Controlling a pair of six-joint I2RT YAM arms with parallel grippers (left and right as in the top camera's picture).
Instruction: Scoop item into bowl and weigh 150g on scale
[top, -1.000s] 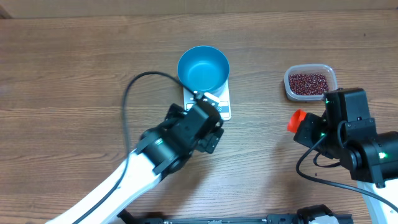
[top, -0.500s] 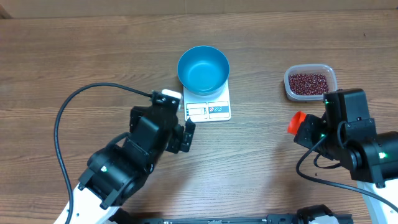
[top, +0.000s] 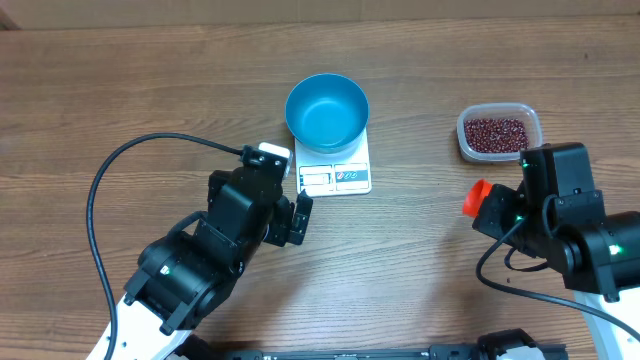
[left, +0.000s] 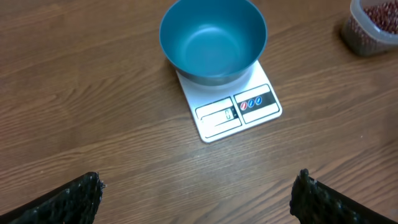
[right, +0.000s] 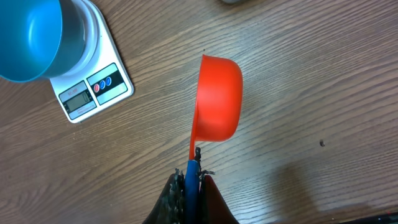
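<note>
The blue bowl (top: 327, 110) is sitting empty on the back part of the white scale (top: 336, 172), a little above the centre of the overhead frame, and it is leaving the scale's display and label panels uncovered toward the lower edge. The beans (top: 496, 132) are lying as a dark red-brown heap inside a clear plastic tub (top: 533, 118) at the upper right, well apart from the scale. In the left wrist view the tub is showing only as a cut-off corner at the upper right. The left gripper (left: 199, 198) is hovering over bare wooden table (top: 120, 90) at the lower left of the scale, touching nothing. Its claw is standing wide, with the two dark fingertips (left: 74, 199) showing at opposite lower corners of that view. The right gripper (right: 189, 186) is pinching narrow on the thin handle of an orange scoop (right: 217, 99). The scoop's cup is pointing up the frame and hanging over bare wood between the scale and the tub. No beans are showing in the scoop or in the bowl.
</note>
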